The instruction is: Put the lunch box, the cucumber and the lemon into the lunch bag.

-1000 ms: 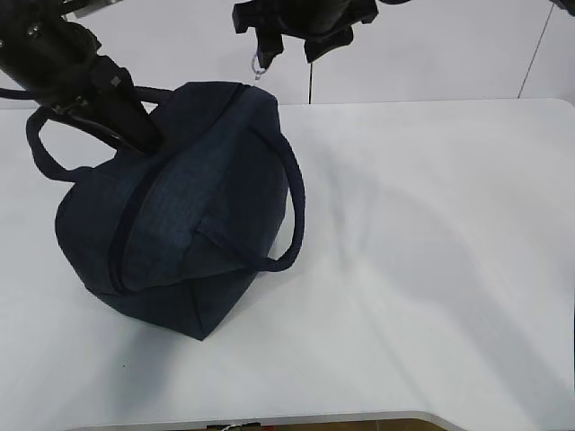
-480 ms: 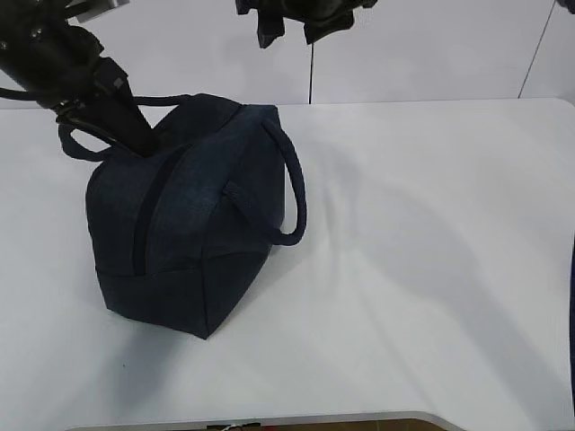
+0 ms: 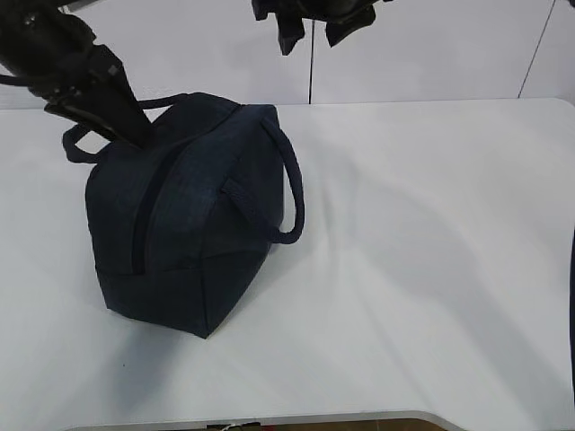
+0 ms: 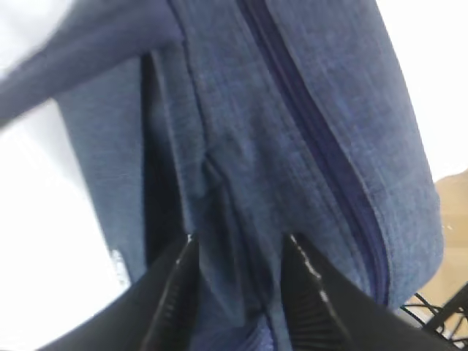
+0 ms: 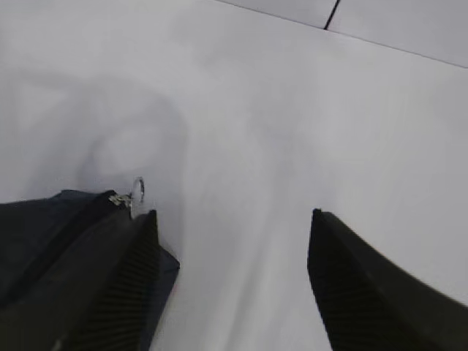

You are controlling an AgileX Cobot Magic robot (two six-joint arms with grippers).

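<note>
The dark navy lunch bag [image 3: 193, 224] stands on the white table, left of centre, with its top zipper [image 4: 322, 146] closed. My left gripper [image 4: 238, 245] is at the bag's far top end. Its jaws are apart and straddle a fold of the bag's fabric. In the exterior view the bag hides its fingertips. My right gripper [image 3: 313, 40] hangs open above the bag's far end with nothing between its fingers. The metal ring pull [image 5: 137, 189] shows just past its left finger [image 5: 124, 278]. The lunch box, the cucumber and the lemon are out of view.
The bag's near loop handle [image 3: 292, 193] hangs over its right side and the far handle [image 3: 76, 144] sticks out behind on the left. The white table [image 3: 431, 251] stretches to the right and front, with its front edge at the bottom.
The bag, tipped with its far end raised a second ago, has settled upright and flat. The right gripper has risen and shifted right, away from the ring pull. The left arm has lifted slightly.
</note>
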